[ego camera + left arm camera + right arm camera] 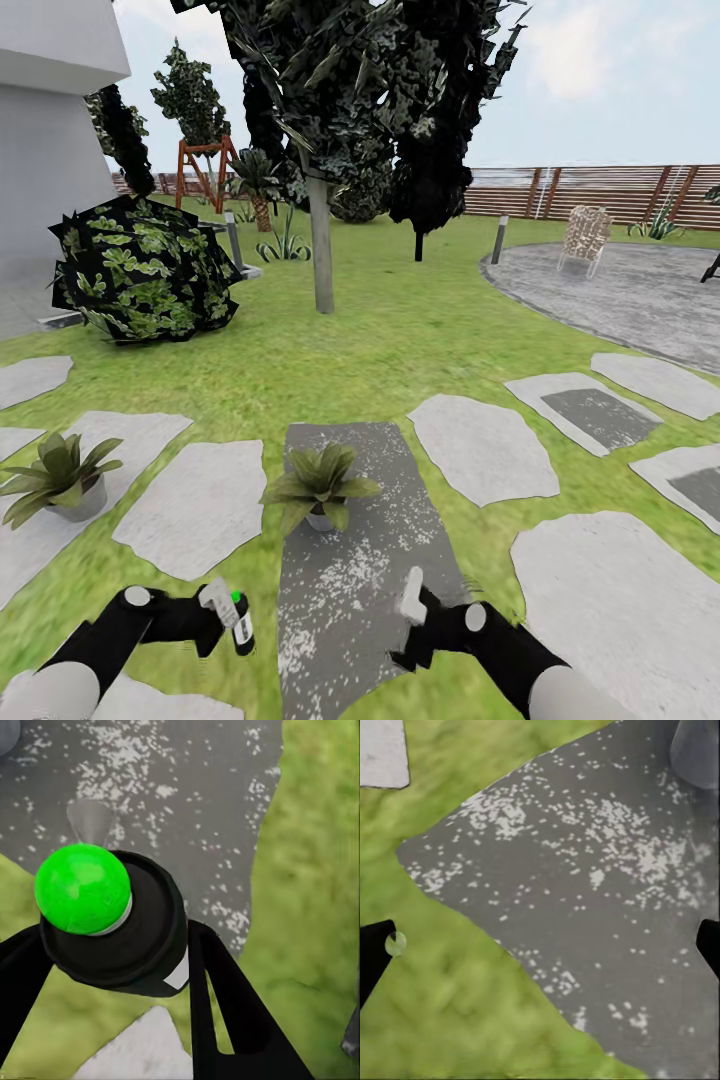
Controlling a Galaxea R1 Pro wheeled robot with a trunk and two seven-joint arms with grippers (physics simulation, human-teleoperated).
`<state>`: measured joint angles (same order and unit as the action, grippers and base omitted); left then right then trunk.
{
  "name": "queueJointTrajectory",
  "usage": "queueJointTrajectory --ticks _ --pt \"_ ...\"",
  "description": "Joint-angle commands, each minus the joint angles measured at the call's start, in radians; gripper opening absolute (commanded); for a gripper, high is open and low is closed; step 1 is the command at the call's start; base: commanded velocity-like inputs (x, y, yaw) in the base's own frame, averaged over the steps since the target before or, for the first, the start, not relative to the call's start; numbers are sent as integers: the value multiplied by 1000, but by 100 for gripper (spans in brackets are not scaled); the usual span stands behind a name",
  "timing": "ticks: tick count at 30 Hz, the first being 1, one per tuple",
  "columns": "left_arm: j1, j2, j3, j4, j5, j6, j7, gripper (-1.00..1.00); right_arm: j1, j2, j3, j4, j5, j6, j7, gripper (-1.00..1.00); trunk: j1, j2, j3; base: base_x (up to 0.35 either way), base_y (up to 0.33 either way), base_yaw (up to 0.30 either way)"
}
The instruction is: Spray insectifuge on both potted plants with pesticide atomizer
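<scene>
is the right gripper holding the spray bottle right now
No, the right gripper is empty and open; the pesticide atomizer sits in the left gripper.

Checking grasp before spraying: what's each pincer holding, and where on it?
Left pincer grips the pesticide atomizer around its dark body, just below the green-topped head. Right pincer is open, holding nothing.

Open air lies above the dark stepping stone (350, 570); one potted plant (320, 487) blocks its middle.

Lawn (400, 340) with stepping stones (485, 448), slatted fence (600, 192).
</scene>
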<state>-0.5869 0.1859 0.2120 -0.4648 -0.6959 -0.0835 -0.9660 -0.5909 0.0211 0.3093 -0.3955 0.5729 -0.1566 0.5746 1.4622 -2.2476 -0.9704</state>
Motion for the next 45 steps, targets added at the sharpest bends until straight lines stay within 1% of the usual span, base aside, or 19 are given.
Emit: queueJointTrajectory --ticks 1,3,7,11,12,13,15,19,22,24,26,31,32,34,36,37,41,42,45 --pt "-1 -1 22 0 -10 -8 0 -100 0 -1 -1 41 8 -34 -67 100 0 0 -1 0 0 0" --pt "-1 -2 42 0 -10 -6 14 -100 3 -1 -1 184 5 -116 -278 100 0 0 -1 0 0 0" --pt "-1 -3 48 18 -8 -1 59 -100 39 -1 -1 338 3 -258 -594 100 0 0 -1 0 0 0" --pt "-1 -8 50 45 -7 55 94 -100 130 -5 -10 364 -15 -315 -810 100 0 0 -1 0 0 0" --pt "-1 -10 53 48 -7 96 101 -100 161 -19 -28 367 -59 -358 -858 100 0 0 -1 0 0 0" --pt "-1 -11 54 48 -7 115 102 -100 170 -26 -39 368 -92 -381 -869 100 0 0 -1 0 0 0" --pt "-2 -12 56 43 4 157 104 -100 187 -49 -55 369 -208 -425 -884 100 0 0 -1 0 0 0" --pt "-9 -14 53 36 46 220 104 -100 199 -84 -65 369 -427 -439 -887 100 0 0 -1 0 0 0" --pt "-28 -18 51 25 62 351 103 -100 201 -95 -69 367 -616 -440 -883 100 0 0 -1 0 0 0" --pt "-55 -20 50 7 64 438 103 -100 201 -97 -69 364 -669 -438 -872 100 0 0 -1 0 0 0" --pt "-106 -20 47 -10 64 551 101 -100 201 -98 -68 360 -694 -437 -862 100 0 0 -1 0 0 0" --pt "-222 -23 35 -17 57 794 98 -100 202 -98 -63 364 -705 -437 -856 100 0 0 -1 0 0 0" --pt "-265 -24 33 -17 54 884 98 -100 203 -98 -64 365 -706 -437 -856 100 0 0 -1 0 0 0" --pt "-306 -25 16 -13 53 990 99 -100 203 -98 -64 366 -707 -437 -855 100 0 0 -1 0 0 0" --pt "-331 -25 -35 -7 54 1055 98 -100 203 -97 -64 366 -707 -437 -854 100 0 0 -1 0 0 0" --pt "-342 -25 -105 -5 55 1083 97 -100 204 -96 -64 366 -708 -437 -852 100 0 0 -1 0 0 0" --pt "-339 -27 -220 -2 57 1101 96 -100 205 -89 -65 366 -709 -437 -852 100 0 0 -1 0 0 0" --pt "-357 -60 -313 -18 53 1105 96 -100 206 -69 -65 366 -709 -437 -852 100 0 0 -1 0 0 0" --pt "-357 -60 -313 -18 53 1105 96 -100 206 -69 -65 367 -709 -437 -852 100 0 0 -1 0 0 0"
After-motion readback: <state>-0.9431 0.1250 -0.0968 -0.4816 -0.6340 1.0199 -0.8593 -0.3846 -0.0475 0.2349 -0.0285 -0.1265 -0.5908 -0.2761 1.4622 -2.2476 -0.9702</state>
